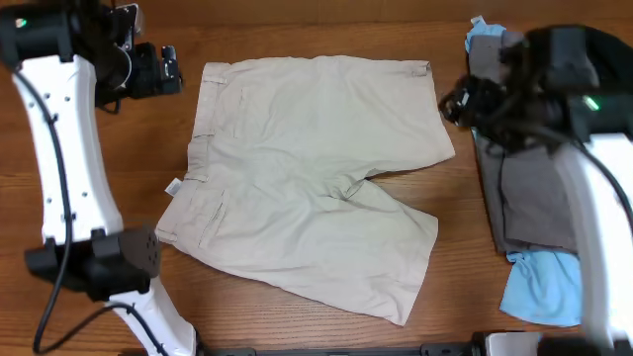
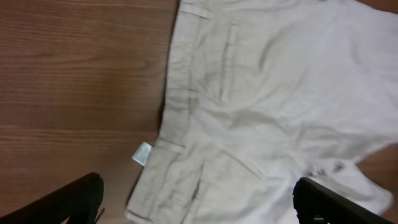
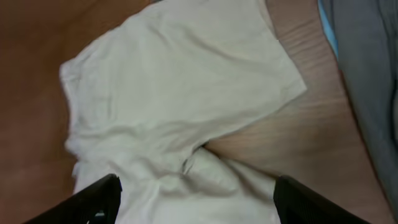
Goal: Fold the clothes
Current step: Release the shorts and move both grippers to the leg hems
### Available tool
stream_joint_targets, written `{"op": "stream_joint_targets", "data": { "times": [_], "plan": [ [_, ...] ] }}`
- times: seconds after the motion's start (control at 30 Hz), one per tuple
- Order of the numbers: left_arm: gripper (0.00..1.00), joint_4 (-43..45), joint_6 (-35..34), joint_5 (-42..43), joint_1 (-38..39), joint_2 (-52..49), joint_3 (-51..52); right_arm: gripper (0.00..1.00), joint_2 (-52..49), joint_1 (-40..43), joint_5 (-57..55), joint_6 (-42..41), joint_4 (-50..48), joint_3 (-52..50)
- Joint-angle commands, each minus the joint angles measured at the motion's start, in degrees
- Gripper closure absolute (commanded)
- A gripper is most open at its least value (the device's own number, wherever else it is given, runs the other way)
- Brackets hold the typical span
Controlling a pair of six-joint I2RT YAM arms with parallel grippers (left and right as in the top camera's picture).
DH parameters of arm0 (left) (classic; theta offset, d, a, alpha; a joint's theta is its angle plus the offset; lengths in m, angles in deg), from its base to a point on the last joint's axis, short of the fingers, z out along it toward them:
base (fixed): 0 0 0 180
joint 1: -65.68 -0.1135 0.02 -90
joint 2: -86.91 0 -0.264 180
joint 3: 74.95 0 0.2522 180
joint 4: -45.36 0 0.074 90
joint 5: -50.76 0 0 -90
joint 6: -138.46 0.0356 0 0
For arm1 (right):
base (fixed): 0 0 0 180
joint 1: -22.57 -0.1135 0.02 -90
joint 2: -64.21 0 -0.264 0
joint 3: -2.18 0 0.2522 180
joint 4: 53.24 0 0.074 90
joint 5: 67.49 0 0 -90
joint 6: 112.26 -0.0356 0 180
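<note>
The khaki shorts (image 1: 307,178) are spread flat on the wooden tabletop (image 1: 465,198), with the waistband toward the left arm and a small white label (image 1: 171,187) at its edge. The left hand (image 1: 170,69) is held wide open near the waistband, gripping nothing. The right hand (image 1: 457,102) is spread wide beside a leg hem, empty. A grey garment (image 1: 534,198) and a light blue garment (image 1: 544,287) are piled to the right of the shorts.

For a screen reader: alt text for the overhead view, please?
Beige shorts lie spread flat on a wooden table, waistband left, between the left arm and right arm. Grey and blue clothes are piled at the right edge.
</note>
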Motion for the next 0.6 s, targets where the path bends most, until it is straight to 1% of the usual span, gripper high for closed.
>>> {"op": "stream_joint_targets", "data": {
  "times": [0.0,0.07,0.13,0.17,0.23,0.3,0.33,0.43,0.5,0.57],
  "plan": [
    [0.0,-2.6,0.6,3.3,0.4,6.0,-1.7,0.13,5.9,-1.7,0.1,-2.7,4.4,0.5],
    [0.0,-4.1,-0.9,2.1,0.4,7.5,-1.7,0.12,8.7,-2.0,-0.5,-3.7,7.3,0.5],
    [0.0,-4.1,-3.2,1.4,0.4,10.7,-0.6,0.12,12.9,-2.3,-0.4,-6.1,13.4,0.5],
    [0.0,-4.1,-3.3,1.4,0.4,11.4,-0.3,0.12,13.7,-2.4,-0.5,-6.3,14.8,0.5],
    [0.0,-4.1,-4.0,1.0,0.4,14.0,1.7,0.12,15.6,-3.0,-0.6,-6.9,18.6,0.5],
    [0.0,-4.1,-5.5,-1.3,0.8,17.4,5.7,0.12,17.4,-3.7,-1.0,-8.1,21.7,0.1],
    [0.0,-4.1,-7.4,-4.4,1.0,20.3,9.6,0.12,18.6,-4.1,-1.1,-9.2,23.1,-0.4],
    [0.0,-4.0,-12.3,-10.0,1.0,26.0,18.4,0.12,21.6,-5.5,-1.1,-11.9,24.4,-2.5],
    [0.0,-2.5,-14.4,-11.2,1.0,29.6,25.6,0.13,24.1,-6.8,-1.2,-13.2,24.2,-5.7],
    [0.0,0.8,-16.3,-11.6,1.0,32.5,33.1,0.13,25.4,-8.0,-1.5,-14.1,23.9,-9.1]
  ]
}}
